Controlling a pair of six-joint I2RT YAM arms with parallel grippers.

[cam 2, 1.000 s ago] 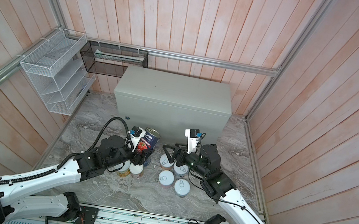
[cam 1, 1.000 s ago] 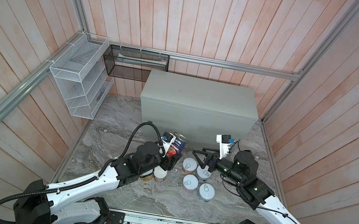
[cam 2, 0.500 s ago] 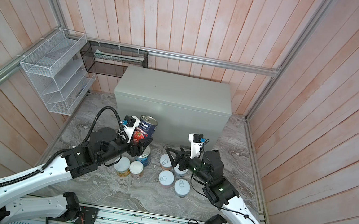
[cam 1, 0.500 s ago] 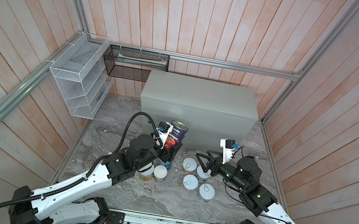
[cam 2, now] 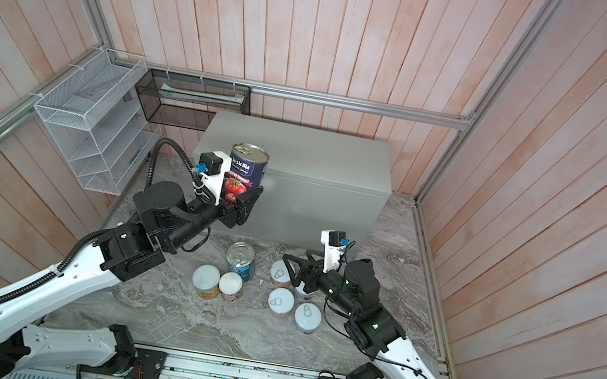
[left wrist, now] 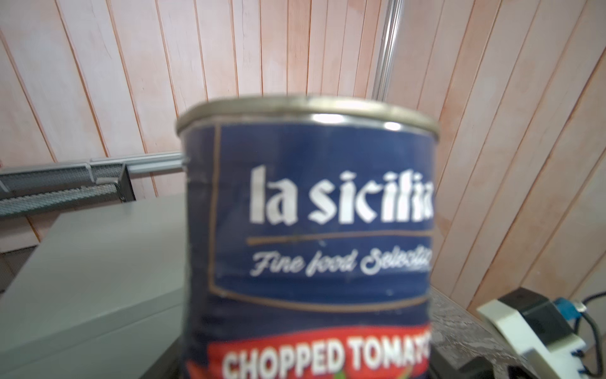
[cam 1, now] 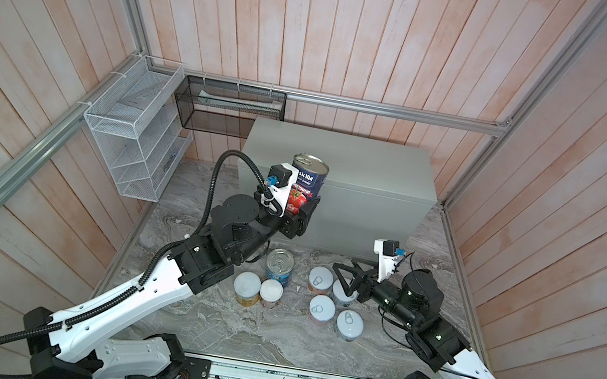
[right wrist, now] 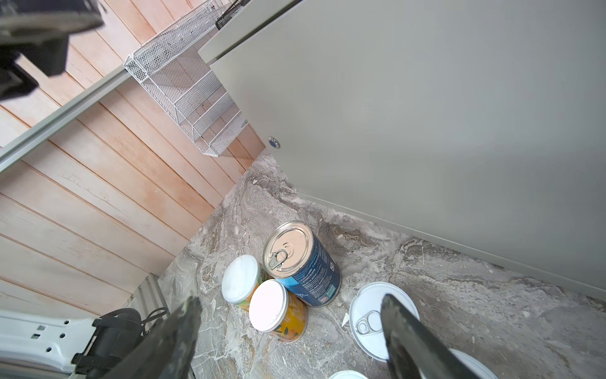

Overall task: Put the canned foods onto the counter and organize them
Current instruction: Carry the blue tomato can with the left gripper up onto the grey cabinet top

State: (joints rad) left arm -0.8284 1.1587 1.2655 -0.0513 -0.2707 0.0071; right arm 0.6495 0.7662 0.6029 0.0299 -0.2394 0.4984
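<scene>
A: So, the left end effector (cam 1: 295, 209), what has it got?

B: It's clenched on the tomato can (cam 1: 307, 183), low on the body, with the can upright and lid up. The can hangs in the air just in front of the counter (cam 1: 360, 167), toward its left end. Nothing stands on the counter top yet.

A: And the right end effector (cam 1: 344, 280)?

B: Released, fingers spread, grasping nothing. It hangs low over the four pull-tab cans (cam 1: 322, 310) on the marble surface (cam 1: 226, 333).

A: Which step do you reckon?

B: First can in transit, I'd say. Seven wait below: the blue can (cam 1: 278, 268), two white-lidded cans (cam 1: 246, 288) close against it, and the pull-tab four just beside.

A: Next move?

B: Carry the tomato can forward over the front edge and set it down flat, well back, so later cans have room in front. From the left wrist view I can't tell whether its base clears that edge, so a little more lift seems wise first.

A: Room to move?

B: The counter top is wide and bare. The black mesh basket (cam 1: 231, 110) sits close to its left rear corner, and the white wire rack (cam 1: 133, 139) hangs on the left wall, so keep the elbow off both. The right arm is well apart, so no crossing.
</scene>
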